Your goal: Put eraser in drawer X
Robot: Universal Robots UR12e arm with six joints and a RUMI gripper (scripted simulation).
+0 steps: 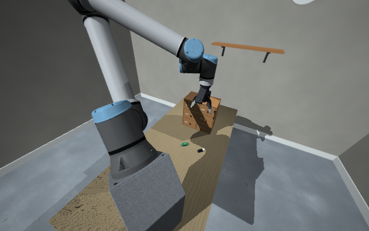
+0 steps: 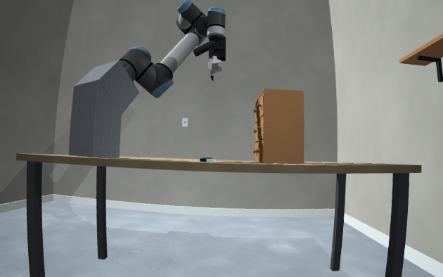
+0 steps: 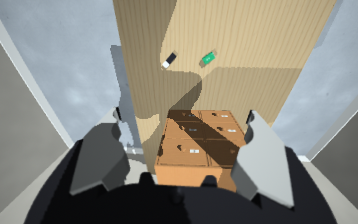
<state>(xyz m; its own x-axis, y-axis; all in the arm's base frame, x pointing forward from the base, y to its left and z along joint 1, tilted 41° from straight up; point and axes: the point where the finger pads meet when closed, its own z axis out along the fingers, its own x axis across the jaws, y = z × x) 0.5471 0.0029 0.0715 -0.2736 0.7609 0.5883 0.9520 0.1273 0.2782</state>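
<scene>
The eraser (image 1: 201,150) (image 2: 209,160) (image 3: 169,60), white with a black sleeve, lies on the table in front of the chest. The wooden chest (image 1: 187,106) (image 2: 283,126) (image 3: 180,173) stands upright, with two columns of three drawers, knobs and small white labels. All drawers look shut. The label marks are too small to read, so I cannot tell which drawer is X. My gripper (image 1: 201,109) (image 2: 212,78) (image 3: 182,109) is open and empty, high above the table, on the knob side of the chest and above its top.
A small green object (image 1: 184,144) (image 3: 208,58) with tan ends lies beside the eraser, a short gap away. The wooden table (image 1: 167,129) (image 2: 327,168) (image 3: 250,30) carries the arm's grey pedestal (image 1: 149,187) (image 2: 84,119) at its other end. A shelf (image 1: 247,47) (image 2: 436,40) is on the wall behind the chest.
</scene>
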